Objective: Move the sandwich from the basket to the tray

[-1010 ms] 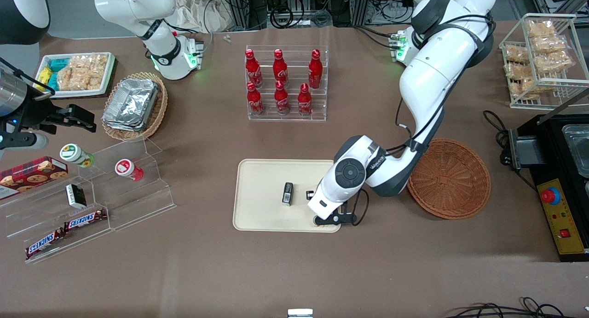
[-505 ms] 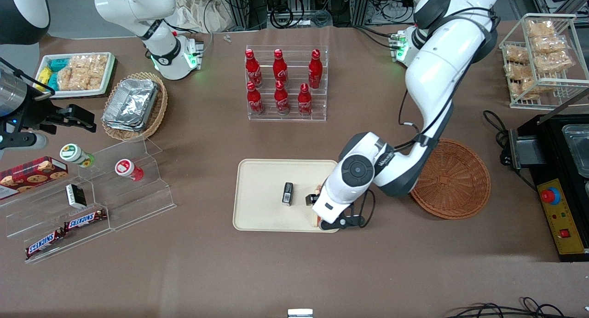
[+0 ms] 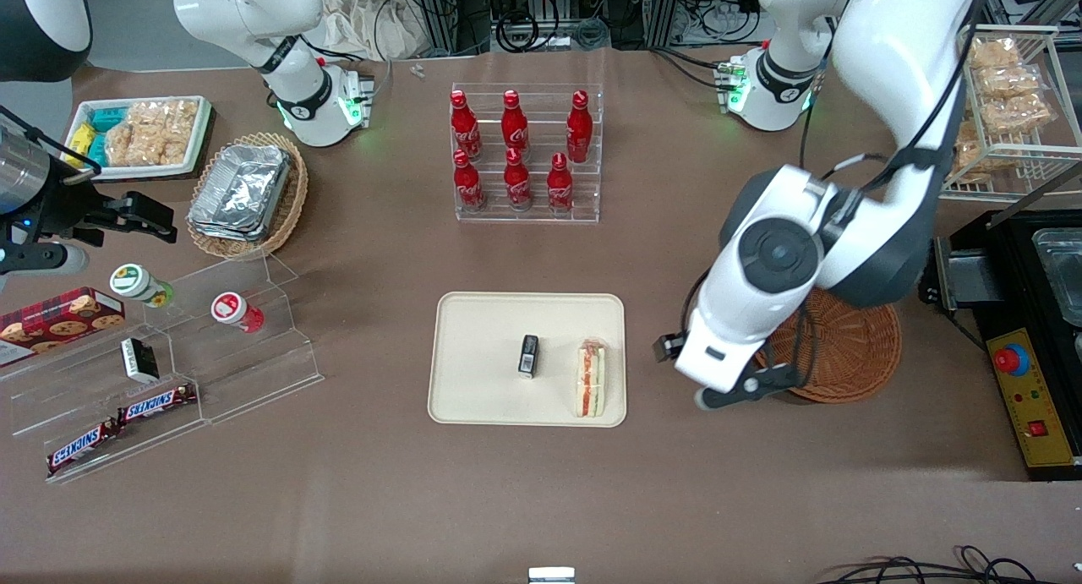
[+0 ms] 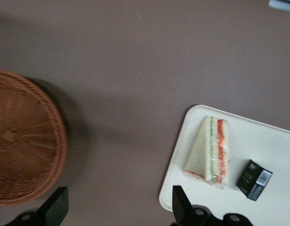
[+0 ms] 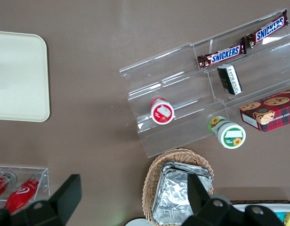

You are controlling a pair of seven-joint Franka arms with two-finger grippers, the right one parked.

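Observation:
The sandwich [image 3: 590,379] [image 4: 208,150], a white wedge with red and green filling, lies on the cream tray [image 3: 482,347] [image 4: 277,150] at the end nearest the working arm. The reddish-brown wicker basket [image 3: 845,347] [image 4: 22,141] stands empty beside the tray, partly covered by the arm in the front view. My left gripper [image 3: 689,373] [image 4: 119,207] hangs open above bare table between tray and basket, with nothing between its fingers.
A small black box [image 3: 528,355] [image 4: 254,180] lies on the tray beside the sandwich. A rack of red bottles [image 3: 524,153] stands farther from the front camera. A black control box [image 3: 1027,381] sits at the working arm's end, clear snack steps [image 3: 211,347] at the parked arm's.
The gripper has let go of the sandwich, which now lies uncovered on the tray. The arm has risen and swung away from the tray toward the basket.

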